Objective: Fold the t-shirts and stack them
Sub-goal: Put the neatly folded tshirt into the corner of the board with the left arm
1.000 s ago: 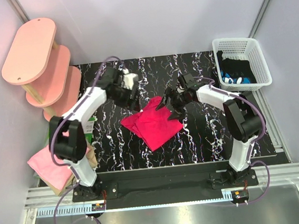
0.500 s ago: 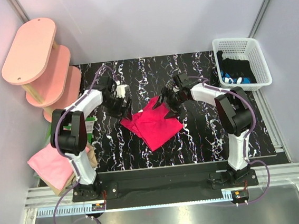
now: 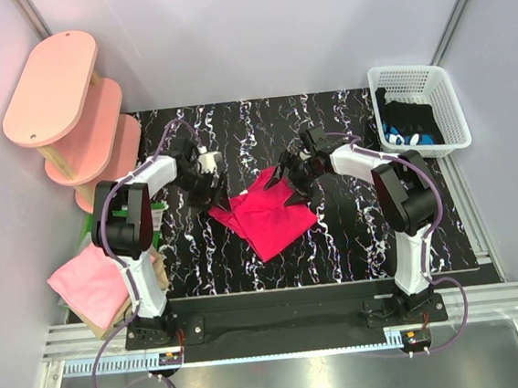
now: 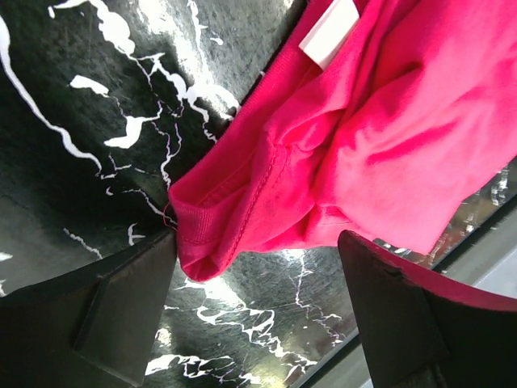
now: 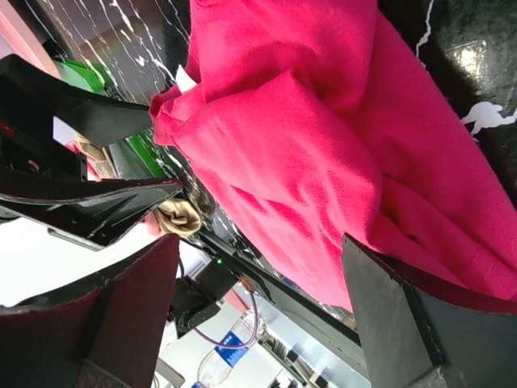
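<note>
Found crimson t-shirt point(image 3: 265, 213) crumpled on counter point(image 3: 354, 231) between both tools, lying diagonally, one corner pointing far, long axis unclear. Noted left tool point(image 4: 257, 236) spread wide, hemmed corner just inside its gap, ungripped. Noted right tool point(image 5: 260, 242) equally wide, straddling cloth, gripping nothing.

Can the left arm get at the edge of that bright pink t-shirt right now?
Probably yes: the left end effector is open, the bunched edge of the crimson t-shirt lies between its fingers on the table, and nothing blocks it.
</note>
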{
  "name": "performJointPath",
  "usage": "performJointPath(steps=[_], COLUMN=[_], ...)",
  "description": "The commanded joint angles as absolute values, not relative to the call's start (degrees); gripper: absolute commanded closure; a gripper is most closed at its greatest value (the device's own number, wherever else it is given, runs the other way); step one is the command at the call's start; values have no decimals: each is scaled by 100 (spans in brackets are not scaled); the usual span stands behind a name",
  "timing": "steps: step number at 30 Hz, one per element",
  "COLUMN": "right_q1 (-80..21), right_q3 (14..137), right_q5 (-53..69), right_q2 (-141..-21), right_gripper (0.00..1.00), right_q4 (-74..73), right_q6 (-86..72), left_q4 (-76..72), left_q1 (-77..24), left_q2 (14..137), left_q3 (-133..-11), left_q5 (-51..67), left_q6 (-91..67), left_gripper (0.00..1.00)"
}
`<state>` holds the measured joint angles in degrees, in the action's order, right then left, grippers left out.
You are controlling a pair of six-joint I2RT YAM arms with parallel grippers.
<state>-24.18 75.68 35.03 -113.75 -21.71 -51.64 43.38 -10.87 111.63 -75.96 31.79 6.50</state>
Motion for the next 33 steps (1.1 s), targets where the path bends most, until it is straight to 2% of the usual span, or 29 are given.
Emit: performJointPath(steps=[1,16,33], right_q1=[-2443,-2443,-2443], right_q3=[7515,7436,7444], right_q5=[3481,3507,3480], right_q2=[-11294,-11347,-11347], right_gripper=[12,12,12], right_q4=[-2092,-2092,-2083], right_q6=[-5080,-5062,-5115], left_q4=[4210,4263,4289], left_q1=[-958,-888,-1274], left_q2=[11575,11945,11970], left_q3=[-7594,-7331,-7339], left_q5=[3717,4359,3823], left_q6=[694,914,782], left_gripper=[11,12,13])
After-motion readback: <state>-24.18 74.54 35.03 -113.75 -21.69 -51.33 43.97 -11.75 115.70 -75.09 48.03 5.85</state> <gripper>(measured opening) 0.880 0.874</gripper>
